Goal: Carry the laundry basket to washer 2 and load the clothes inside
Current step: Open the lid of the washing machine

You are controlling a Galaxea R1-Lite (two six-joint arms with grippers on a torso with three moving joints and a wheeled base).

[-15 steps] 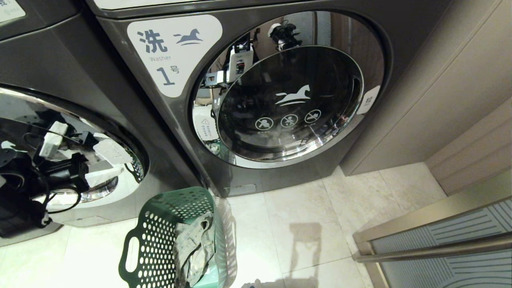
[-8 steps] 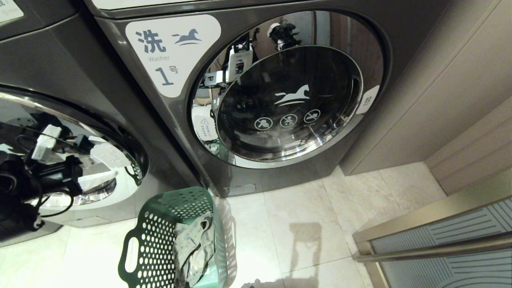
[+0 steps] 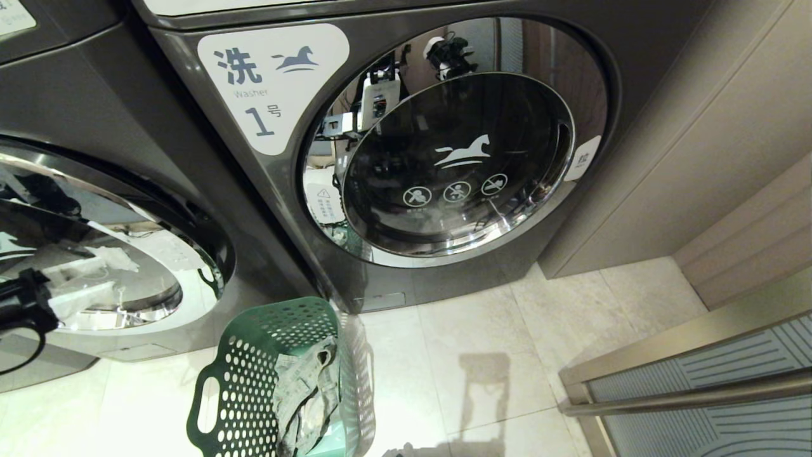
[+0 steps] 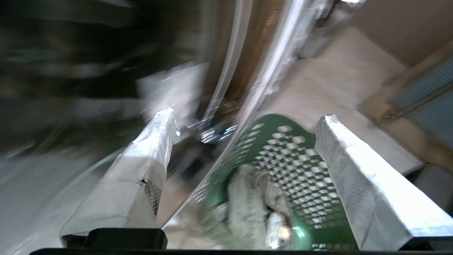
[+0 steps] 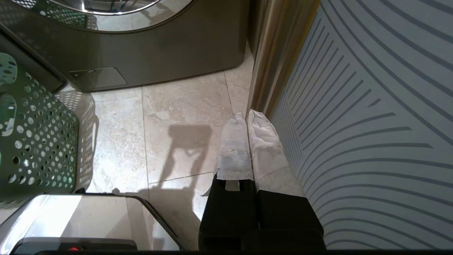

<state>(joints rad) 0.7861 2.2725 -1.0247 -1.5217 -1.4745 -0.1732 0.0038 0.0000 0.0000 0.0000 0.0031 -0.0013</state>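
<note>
Laundry basket (image 3: 254, 374): dark green, walls dotted with small round holes. Clothes (image 3: 307, 393) inside the basket: grey-beige, fine print, paler patch. Washer (image 3: 393, 152) behind the basket: dark grey, chrome door ring, white horse logo. Floor (image 3: 507, 381): cream marbled tile.

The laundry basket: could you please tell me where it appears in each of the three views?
Head view: the laundry basket stands on the floor at bottom centre-left, clothes inside.
Left wrist view: lower middle, seen between the open left pincer's fingers, clothes visible inside.
Right wrist view: its perforated wall at the left edge.
Shared landmark: the pale tiled floor.
</note>
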